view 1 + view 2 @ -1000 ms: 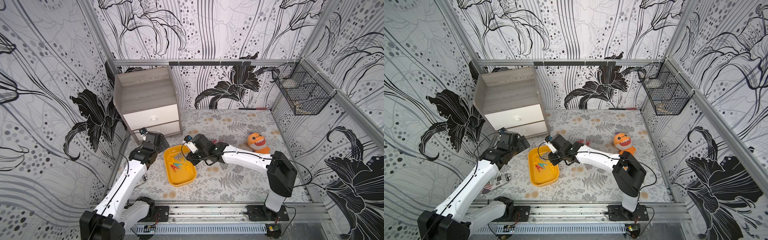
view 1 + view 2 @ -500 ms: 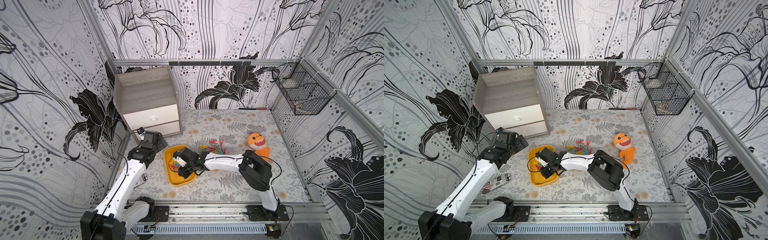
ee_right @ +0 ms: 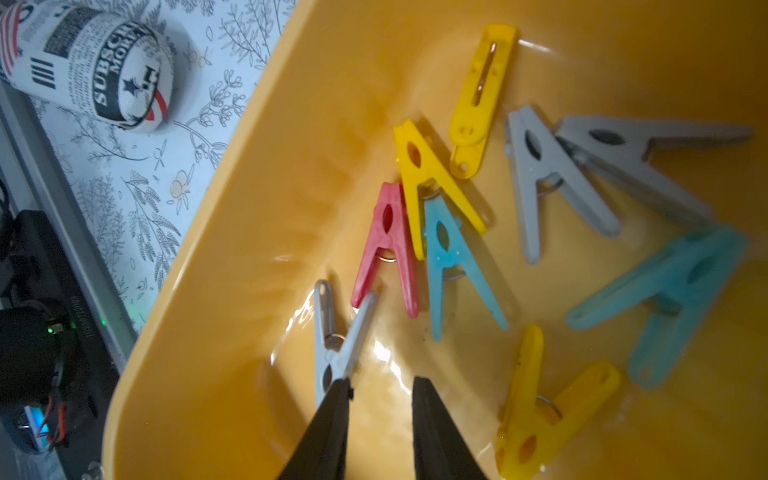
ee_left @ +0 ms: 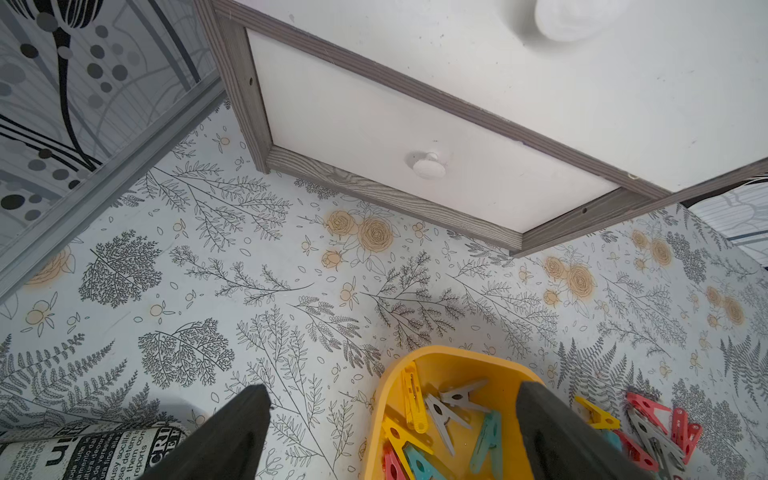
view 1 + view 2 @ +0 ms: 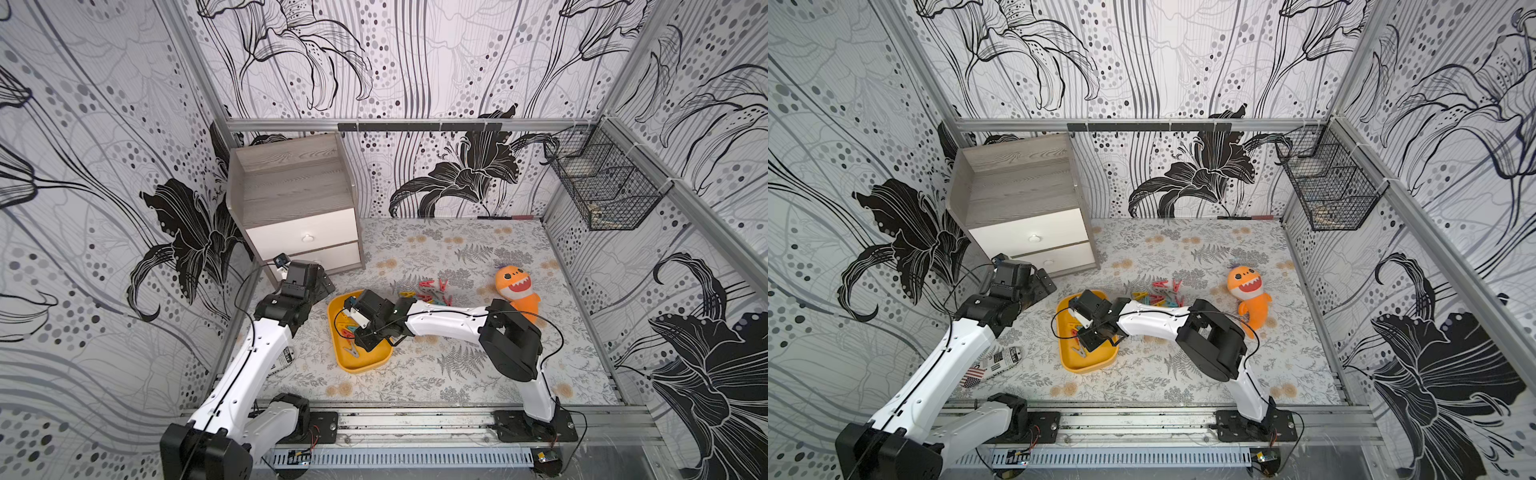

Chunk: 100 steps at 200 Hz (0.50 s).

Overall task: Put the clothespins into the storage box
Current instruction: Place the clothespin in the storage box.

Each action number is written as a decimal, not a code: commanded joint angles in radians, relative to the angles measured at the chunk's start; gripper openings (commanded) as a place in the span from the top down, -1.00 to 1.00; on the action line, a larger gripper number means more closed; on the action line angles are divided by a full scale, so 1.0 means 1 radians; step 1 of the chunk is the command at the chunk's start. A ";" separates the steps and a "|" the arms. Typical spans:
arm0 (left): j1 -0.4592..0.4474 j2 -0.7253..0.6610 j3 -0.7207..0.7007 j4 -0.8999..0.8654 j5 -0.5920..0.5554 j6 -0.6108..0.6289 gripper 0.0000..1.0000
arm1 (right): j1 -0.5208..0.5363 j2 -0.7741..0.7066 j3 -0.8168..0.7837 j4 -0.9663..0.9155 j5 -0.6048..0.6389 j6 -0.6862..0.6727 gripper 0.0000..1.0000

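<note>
Printed roll: lies on the surface at the left side, beside the left arm, clear of the box.

Drawer cabinet: stands in the far left corner; grey wood, two white drawer fronts.

Left gripper: hangs above the surface just in front of the cabinet's lower drawer; jaws spread wide, nothing between them; in the left wrist view one finger stands over bare surface, the other over the end of the box.

Storage box: yellow tray resting flat on the surface, left of centre, between the two arms.

Clothespins inside it: nine show in the right wrist view; yellow, red, teal and grey; all lie loose on the tray floor, several touching or overlapping.

Right gripper: reaches low into the box from the right; jaws parted by a narrow gap, nothing between them; a grey pin lies on the tray floor with one end at the tip of one finger; contact cannot be confirmed.

Heap: a small mixed pile of clothespins on the surface just right of the box, behind the right forearm, outside the tray.

Plush toy: orange; lies right of the heap, apart from it.

Wire basket: black; hung on the right wall, above the surface.
</note>
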 commanded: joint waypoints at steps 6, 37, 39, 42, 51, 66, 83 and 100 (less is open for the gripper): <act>0.004 -0.018 0.017 0.012 0.004 0.007 -0.95 | -0.028 -0.083 0.026 -0.059 0.053 -0.032 0.38; 0.005 -0.025 0.012 0.009 0.001 0.012 -0.95 | -0.074 -0.144 -0.035 -0.050 0.078 -0.023 0.36; 0.005 -0.025 0.011 0.009 0.001 0.010 -0.95 | -0.080 -0.149 -0.042 -0.048 0.080 -0.021 0.36; 0.005 -0.025 0.011 0.009 0.001 0.012 -0.95 | -0.088 -0.158 -0.054 -0.044 0.082 -0.017 0.35; 0.005 -0.028 0.008 0.008 0.001 0.013 -0.95 | -0.113 -0.187 -0.092 -0.027 0.088 -0.008 0.31; 0.005 -0.030 0.005 0.009 0.002 0.012 -0.95 | -0.158 -0.231 -0.151 -0.007 0.113 0.005 0.24; 0.005 -0.031 0.001 0.012 0.004 0.012 -0.95 | -0.199 -0.252 -0.188 -0.010 0.141 0.001 0.23; 0.006 -0.031 -0.001 0.014 0.006 0.010 -0.95 | -0.224 -0.242 -0.201 -0.024 0.172 -0.017 0.23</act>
